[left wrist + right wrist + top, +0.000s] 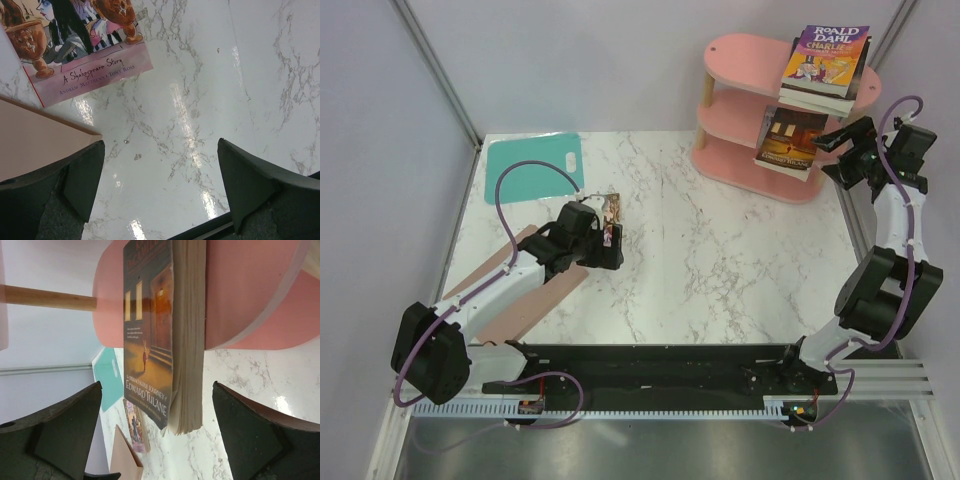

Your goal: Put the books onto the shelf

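As the books lie now: the Roald Dahl book (830, 55) is seen on the top board of the pink shelf (740, 55), the Edward Tulane book (147, 340) on the middle board, and the Shakespeare Story book (85, 45) flat on the marble table (720, 260).
Step in hand: judged to be the setting of the Edward Tulane book further onto the shelf with the right claw; nothing is gripped yet.
Left claw (160, 150): spread wide and empty, held low over the table, with bare marble showing between its fingers.
Shakespeare Story book, from the left claw: ahead of the fingertips and off toward the left finger's side, apart from both fingers.
Cardboard sheet (35, 135): its corner lies just beside the left finger, between that finger and the book.
Right claw (156, 390): spread wide and empty, faced toward the shelf; the Edward Tulane book juts over the board's edge straight ahead, in line with the gap, with space left on either side.
Teal mat (525, 165): beyond the left claw, well apart from it.
Next move, as judged: the right claw would have to be carried forward until the Edward Tulane book's near edge sits between the fingers, then closed. Since the Shakespeare Story book lies flat, one finger must later be worked under an edge before closing.
Care called for: the cardboard sheet could be caught along with the thin book.
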